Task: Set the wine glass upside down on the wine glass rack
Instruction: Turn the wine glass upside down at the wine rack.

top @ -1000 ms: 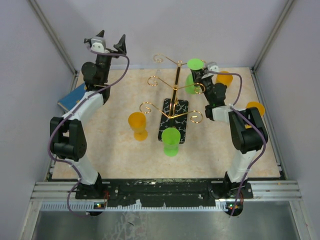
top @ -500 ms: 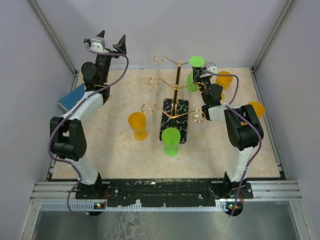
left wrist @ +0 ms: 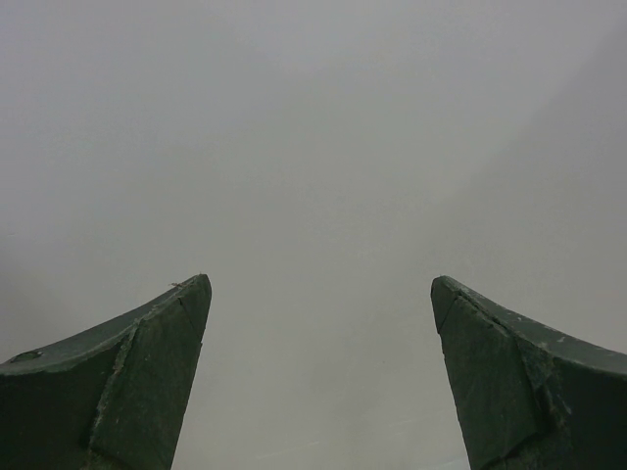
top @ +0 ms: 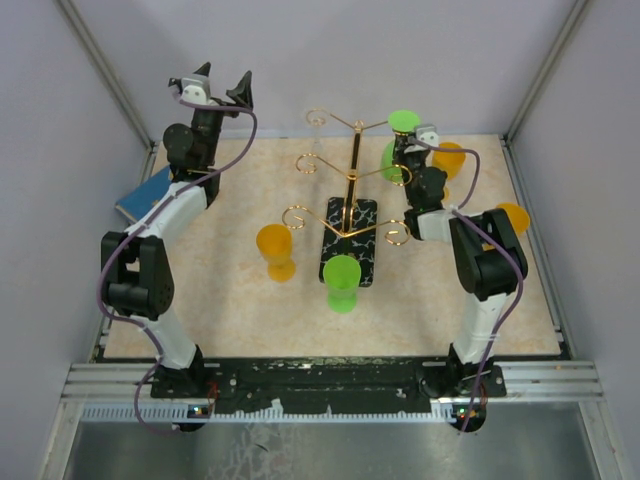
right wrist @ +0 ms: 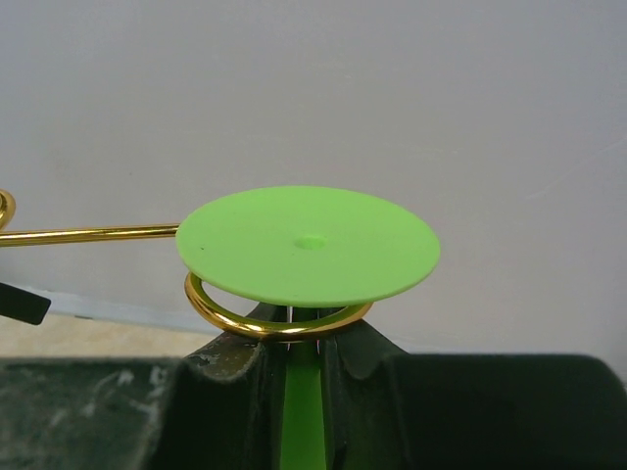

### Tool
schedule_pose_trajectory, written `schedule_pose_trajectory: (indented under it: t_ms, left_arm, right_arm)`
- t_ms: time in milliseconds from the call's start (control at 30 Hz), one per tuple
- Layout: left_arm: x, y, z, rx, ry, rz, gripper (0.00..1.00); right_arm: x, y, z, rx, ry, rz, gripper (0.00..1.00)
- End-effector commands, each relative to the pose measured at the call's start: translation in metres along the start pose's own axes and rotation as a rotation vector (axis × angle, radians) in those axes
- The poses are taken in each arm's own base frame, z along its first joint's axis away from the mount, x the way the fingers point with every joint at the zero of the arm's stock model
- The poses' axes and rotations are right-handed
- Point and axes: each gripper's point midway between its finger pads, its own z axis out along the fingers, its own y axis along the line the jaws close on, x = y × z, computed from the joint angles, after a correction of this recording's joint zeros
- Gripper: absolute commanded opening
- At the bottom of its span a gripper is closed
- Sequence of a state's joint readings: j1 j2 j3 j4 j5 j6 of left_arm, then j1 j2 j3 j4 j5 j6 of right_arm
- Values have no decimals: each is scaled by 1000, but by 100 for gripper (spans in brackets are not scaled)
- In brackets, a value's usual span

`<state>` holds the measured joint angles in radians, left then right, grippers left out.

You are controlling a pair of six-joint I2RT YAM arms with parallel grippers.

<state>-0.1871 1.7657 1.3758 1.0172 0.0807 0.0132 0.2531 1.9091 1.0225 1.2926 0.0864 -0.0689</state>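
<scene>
The wine glass rack (top: 352,165) is a gold wire stand on a black marbled base (top: 362,215) at mid-table. My right gripper (top: 407,152) is shut on the stem of a green wine glass (top: 404,121) held upside down at the rack's back right arm. In the right wrist view the glass's round foot (right wrist: 309,245) sits just above the arm's gold scroll ring (right wrist: 245,320). The stem (right wrist: 302,392) runs down through the ring between the right gripper's (right wrist: 304,338) fingers. My left gripper (top: 215,86) is open and empty, raised at the back left; it (left wrist: 320,284) faces a blank wall.
An orange glass (top: 274,250) stands left of the base. Another green glass (top: 342,282) is at the base's near end. Two more orange glasses (top: 449,157) (top: 511,215) are at the right. A blue object (top: 145,195) lies at the left edge.
My right gripper has carried the green glass a little right and back along the rack arm. The left arm has not moved.
</scene>
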Motion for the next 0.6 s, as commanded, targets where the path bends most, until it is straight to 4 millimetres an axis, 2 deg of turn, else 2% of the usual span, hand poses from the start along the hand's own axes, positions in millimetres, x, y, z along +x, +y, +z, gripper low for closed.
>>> schedule_pose_trajectory:
  t_ms: [0, 133, 400, 500, 567]
  left_arm:
    - [-6, 1, 2, 10, -29, -14, 99]
    - [-6, 0, 1, 13, -29, -19, 99]
    - [-7, 0, 0, 17, -30, -16, 99]
    - [-7, -1, 0, 20, -30, -16, 99]
    - [-8, -1, 0, 22, -31, -17, 99]
  right_arm:
    - [-50, -11, 3, 42, -125, -31, 16]
    - [-52, -10, -9, 27, -106, -42, 17]
    - [-51, 8, -27, -48, -84, -54, 16]
    - [-50, 20, -27, -104, -83, -51, 19]
    - [-48, 27, -26, -134, -84, -50, 24]
